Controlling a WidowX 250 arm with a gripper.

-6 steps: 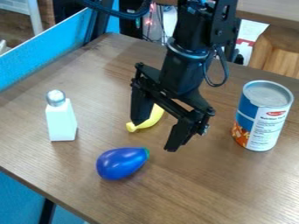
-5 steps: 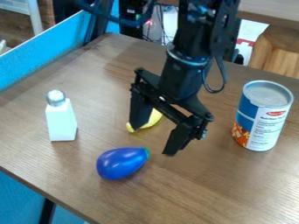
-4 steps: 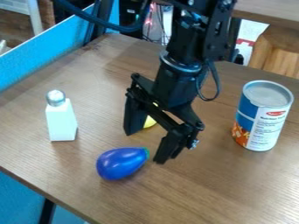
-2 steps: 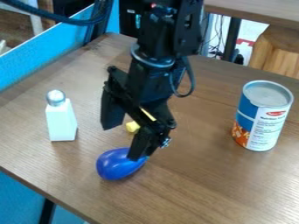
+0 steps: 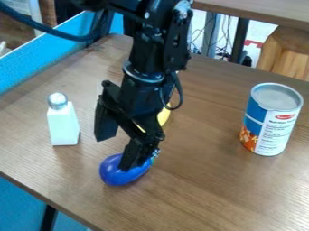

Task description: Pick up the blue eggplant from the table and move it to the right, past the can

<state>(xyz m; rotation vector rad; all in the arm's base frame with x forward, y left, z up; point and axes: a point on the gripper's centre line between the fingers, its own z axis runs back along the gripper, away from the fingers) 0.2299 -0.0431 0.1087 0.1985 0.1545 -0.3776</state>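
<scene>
On the table (image 5: pixel 223 194) I log: bottle (image 5: pixel 63 126) left, can (image 5: pixel 271 119) right, toy eggplant (image 5: pixel 116 176) between but nearer me, banana (image 5: pixel 163 115) behind it.

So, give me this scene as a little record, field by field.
Pincer: open, over the table, one fingertip overlapping the eggplant in view; contact unclear
Nearest thing: blue toy eggplant, lying on its side
Partly hidden: yellow banana, behind the pincer
Picture left: white bottle, silver cap, upright
Picture right: food can, upright
</scene>
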